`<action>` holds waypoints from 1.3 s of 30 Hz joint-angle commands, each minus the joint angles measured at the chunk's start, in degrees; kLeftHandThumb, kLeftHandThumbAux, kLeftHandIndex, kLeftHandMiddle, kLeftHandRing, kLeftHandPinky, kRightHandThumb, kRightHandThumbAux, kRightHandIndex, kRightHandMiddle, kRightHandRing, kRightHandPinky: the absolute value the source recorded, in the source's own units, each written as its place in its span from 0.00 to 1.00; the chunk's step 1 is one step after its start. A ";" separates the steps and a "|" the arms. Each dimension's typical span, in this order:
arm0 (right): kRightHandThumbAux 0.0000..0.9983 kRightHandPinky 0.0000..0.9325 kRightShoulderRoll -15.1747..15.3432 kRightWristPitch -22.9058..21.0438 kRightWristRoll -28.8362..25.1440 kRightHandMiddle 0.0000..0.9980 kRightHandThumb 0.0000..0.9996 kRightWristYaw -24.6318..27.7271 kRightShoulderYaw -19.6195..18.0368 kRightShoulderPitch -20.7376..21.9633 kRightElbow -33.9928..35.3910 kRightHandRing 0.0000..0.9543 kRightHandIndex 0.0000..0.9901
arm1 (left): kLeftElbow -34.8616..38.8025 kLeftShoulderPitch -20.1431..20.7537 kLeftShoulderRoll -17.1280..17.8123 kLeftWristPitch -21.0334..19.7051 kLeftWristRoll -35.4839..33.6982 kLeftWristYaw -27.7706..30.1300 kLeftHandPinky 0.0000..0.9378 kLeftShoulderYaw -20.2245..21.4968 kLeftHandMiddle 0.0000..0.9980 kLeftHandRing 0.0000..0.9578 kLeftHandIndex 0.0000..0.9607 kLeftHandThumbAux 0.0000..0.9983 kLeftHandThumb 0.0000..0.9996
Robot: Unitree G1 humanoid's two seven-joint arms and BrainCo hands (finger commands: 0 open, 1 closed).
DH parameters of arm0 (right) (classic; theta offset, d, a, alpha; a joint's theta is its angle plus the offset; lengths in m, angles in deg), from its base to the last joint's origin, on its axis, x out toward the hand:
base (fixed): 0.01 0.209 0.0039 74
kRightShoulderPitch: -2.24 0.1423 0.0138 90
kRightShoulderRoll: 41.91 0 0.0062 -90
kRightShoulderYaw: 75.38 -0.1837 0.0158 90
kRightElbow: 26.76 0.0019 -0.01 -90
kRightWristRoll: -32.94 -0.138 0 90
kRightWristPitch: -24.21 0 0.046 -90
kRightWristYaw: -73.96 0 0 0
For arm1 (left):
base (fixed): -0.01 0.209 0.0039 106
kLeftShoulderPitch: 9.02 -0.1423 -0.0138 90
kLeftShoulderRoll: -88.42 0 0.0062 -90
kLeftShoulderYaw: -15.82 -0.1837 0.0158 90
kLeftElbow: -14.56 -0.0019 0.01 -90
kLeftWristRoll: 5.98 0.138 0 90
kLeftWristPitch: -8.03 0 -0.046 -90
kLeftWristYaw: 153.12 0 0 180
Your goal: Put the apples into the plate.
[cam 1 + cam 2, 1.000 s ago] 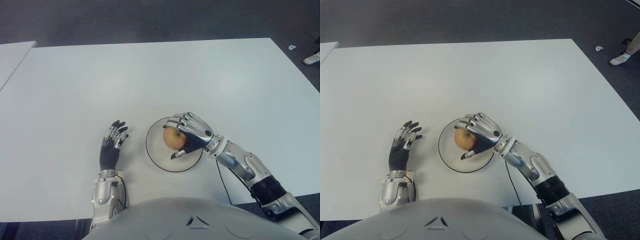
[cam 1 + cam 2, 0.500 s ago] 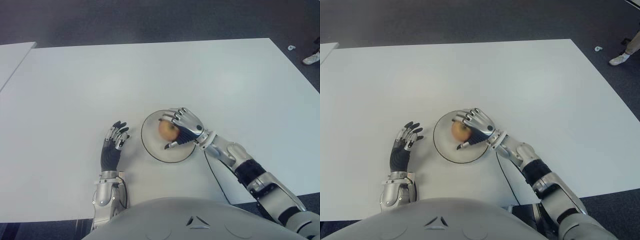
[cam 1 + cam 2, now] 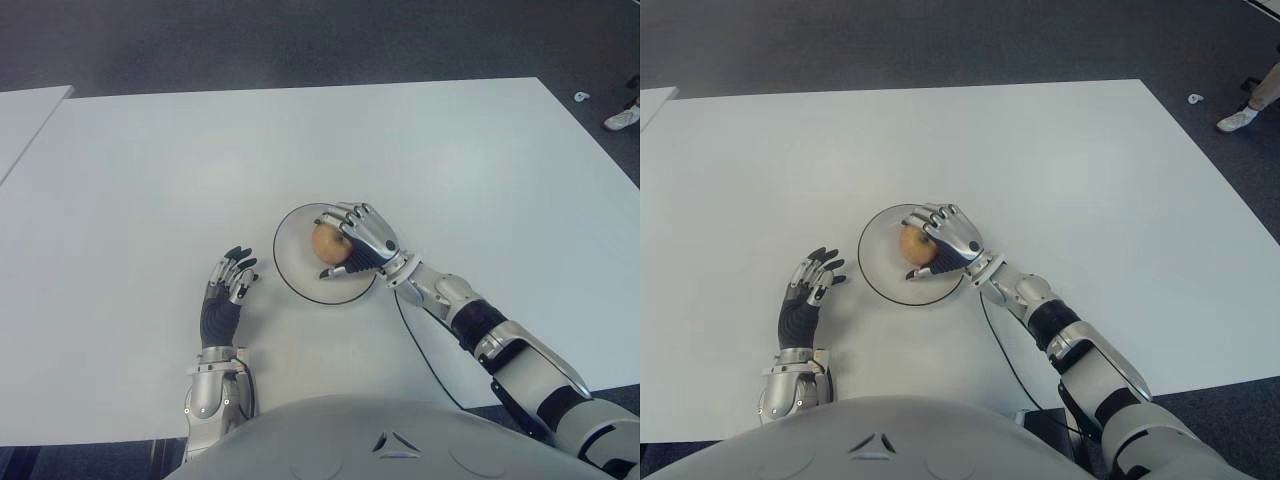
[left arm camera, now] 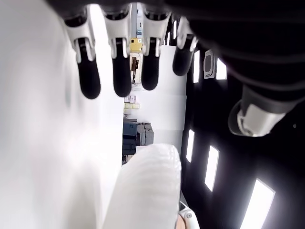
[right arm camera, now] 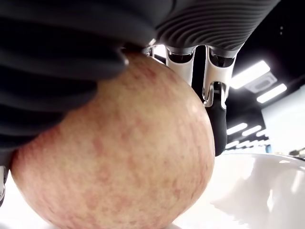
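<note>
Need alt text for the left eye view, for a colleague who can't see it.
The right hand grips an apple over the plate on the white table. The left hand shows left of the plate, fingers spread, holding nothing.

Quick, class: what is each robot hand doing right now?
Left hand: open, holding nothing, left of the plate.
Right hand: closed on the apple, over the plate.
</note>
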 commanded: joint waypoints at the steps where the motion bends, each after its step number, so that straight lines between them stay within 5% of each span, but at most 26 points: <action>1: 0.68 0.87 -0.60 -2.86 2.94 0.54 0.86 3.15 5.81 -6.05 -9.60 0.88 0.41 | -0.45 -0.42 0.44 -0.96 -0.69 1.36 0.36 -0.69 0.22 0.28 0.19 0.51 0.29; 11: 0.67 0.75 3.60 1.43 -6.62 0.53 0.86 14.58 2.64 -7.74 1.41 0.77 0.41 | 0.02 -0.58 -0.15 -1.87 -0.29 0.54 0.35 -0.74 0.23 0.29 0.18 0.50 0.30; 23: 0.68 0.39 4.63 4.94 -8.71 0.49 0.83 14.72 2.66 -8.64 2.77 0.46 0.41 | -1.15 0.41 -0.48 -0.49 1.77 -0.29 0.33 -0.56 0.22 0.26 0.17 0.50 0.28; 27: 0.70 0.33 5.93 6.35 -9.78 0.44 0.72 15.42 1.52 -9.93 6.91 0.40 0.42 | -2.42 1.18 -0.27 0.20 1.67 0.08 0.32 -0.29 0.21 0.26 0.17 0.50 0.27; 32: 0.71 0.31 7.05 7.80 -12.03 0.39 0.69 17.25 -0.47 -11.30 11.32 0.36 0.42 | -3.56 1.85 -0.07 0.81 1.48 0.41 0.32 -0.23 0.21 0.26 0.17 0.51 0.26; 39: 0.45 0.18 6.92 8.59 -13.50 0.26 0.41 19.52 -2.30 -12.25 12.11 0.22 0.17 | -4.86 2.75 -0.12 0.73 1.43 0.46 0.33 -0.18 0.22 0.27 0.17 0.50 0.26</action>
